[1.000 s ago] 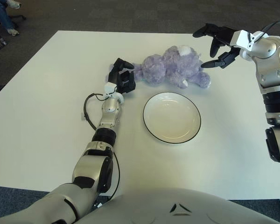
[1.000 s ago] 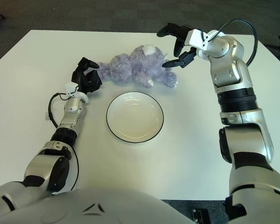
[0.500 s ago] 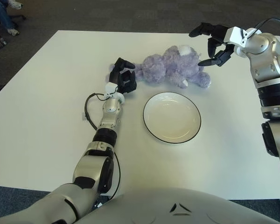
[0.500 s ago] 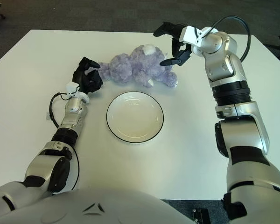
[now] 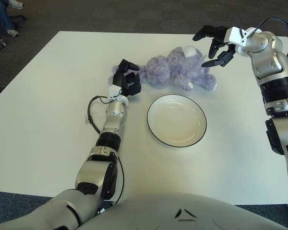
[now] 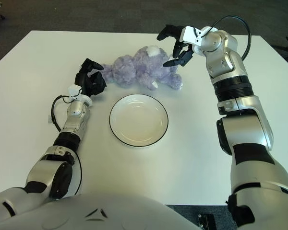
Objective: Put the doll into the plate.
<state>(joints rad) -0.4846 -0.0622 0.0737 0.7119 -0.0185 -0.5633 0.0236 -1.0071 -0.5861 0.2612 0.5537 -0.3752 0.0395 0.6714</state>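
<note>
A fluffy purple doll (image 5: 178,71) lies on its side on the white table, just beyond the plate. The white plate (image 5: 176,120) with a thin dark rim holds nothing. My left hand (image 5: 126,80) hovers at the doll's left end, fingers curled nearly shut and close to the fur but not closed on it. My right hand (image 5: 214,44) is above the doll's right end, fingers spread and holding nothing.
The white table (image 5: 48,110) stretches wide to the left and front of the plate. A black cable (image 5: 90,111) loops beside my left forearm. Dark carpet surrounds the table, and a seated person's legs (image 5: 2,17) show at the far left corner.
My right hand has moved left and a little farther back, closing in over the doll's right end. The left hand, doll and plate have stayed put.
</note>
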